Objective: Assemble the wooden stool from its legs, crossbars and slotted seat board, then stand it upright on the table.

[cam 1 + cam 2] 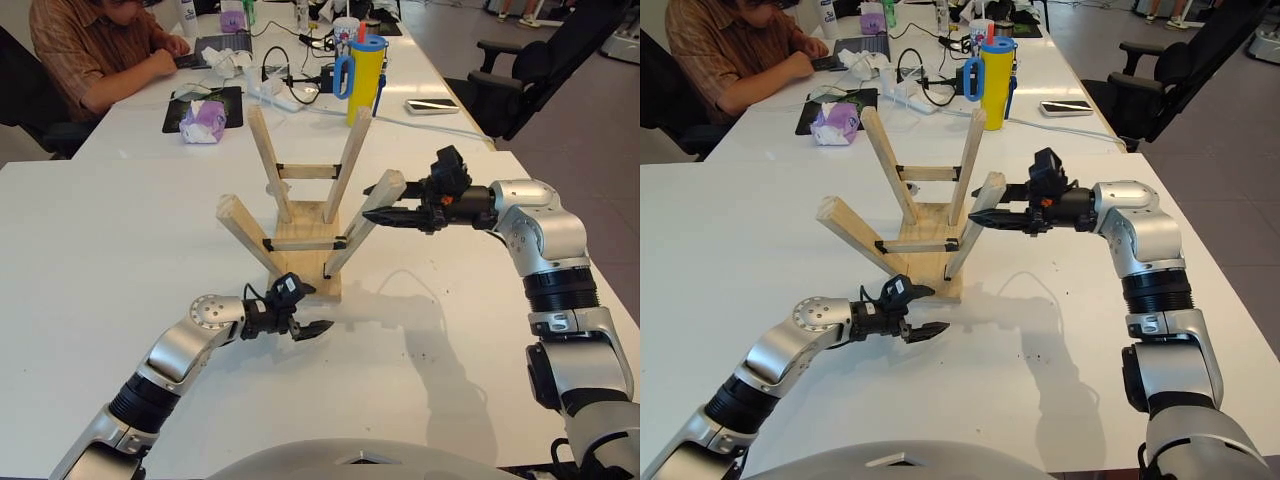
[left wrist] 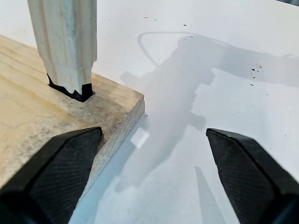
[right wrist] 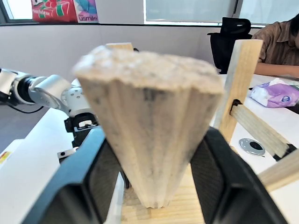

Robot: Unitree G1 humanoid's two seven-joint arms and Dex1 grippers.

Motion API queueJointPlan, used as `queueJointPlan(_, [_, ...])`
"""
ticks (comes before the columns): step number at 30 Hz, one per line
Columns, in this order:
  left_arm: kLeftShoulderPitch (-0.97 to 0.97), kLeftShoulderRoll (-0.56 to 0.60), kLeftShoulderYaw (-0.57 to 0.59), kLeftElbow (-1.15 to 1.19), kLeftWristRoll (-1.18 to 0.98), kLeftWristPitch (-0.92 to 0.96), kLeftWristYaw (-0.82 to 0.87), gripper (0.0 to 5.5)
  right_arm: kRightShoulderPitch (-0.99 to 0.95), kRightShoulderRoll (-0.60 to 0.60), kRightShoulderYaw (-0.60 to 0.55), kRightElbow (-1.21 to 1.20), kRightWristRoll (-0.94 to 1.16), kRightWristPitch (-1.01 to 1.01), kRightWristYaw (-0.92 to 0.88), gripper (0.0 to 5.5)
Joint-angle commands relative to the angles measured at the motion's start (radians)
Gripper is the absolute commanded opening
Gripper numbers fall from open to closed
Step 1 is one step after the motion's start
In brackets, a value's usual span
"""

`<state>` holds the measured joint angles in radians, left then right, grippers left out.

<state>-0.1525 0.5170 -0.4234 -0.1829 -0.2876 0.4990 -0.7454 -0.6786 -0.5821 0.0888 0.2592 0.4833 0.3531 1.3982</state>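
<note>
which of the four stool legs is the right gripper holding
The near leg that leans toward the robot's right: the right gripper clamps it near its tip, while the other three legs stand untouched.

- Bright, even daylight fills the scene; the white table looks luminous, with no harsh glare.
- Pale windows glow behind the stool in the right wrist view.
- A soft grey shadow spreads from the stool toward the robot's right.
</note>
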Motion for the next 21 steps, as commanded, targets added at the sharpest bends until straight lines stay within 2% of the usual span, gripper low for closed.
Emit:
queueJointPlan(1, [0.039, 0.003, -0.027, 0.055, 0.039, 0.071, 0.006, 4.15, 0.080, -0.041, 0.082, -0.101, -0.054, 0.022, 0.032, 2.04])
queueJointPlan(8, [0.038, -0.014, -0.018, 0.069, 0.040, 0.070, 0.010, 4.15, 0.149, -0.047, 0.115, -0.177, -0.039, 0.045, 0.010, 2.04])
queueJointPlan(16, [0.028, -0.025, -0.022, 0.093, 0.053, 0.059, 0.007, 4.15, 0.117, -0.021, 0.154, -0.218, -0.034, 0.089, -0.033, 2.04])
queueJointPlan(21, [0.027, -0.033, -0.024, 0.112, 0.065, 0.049, 0.008, 4.15, 0.045, 0.013, 0.143, -0.155, -0.017, 0.205, -0.100, 2.04])
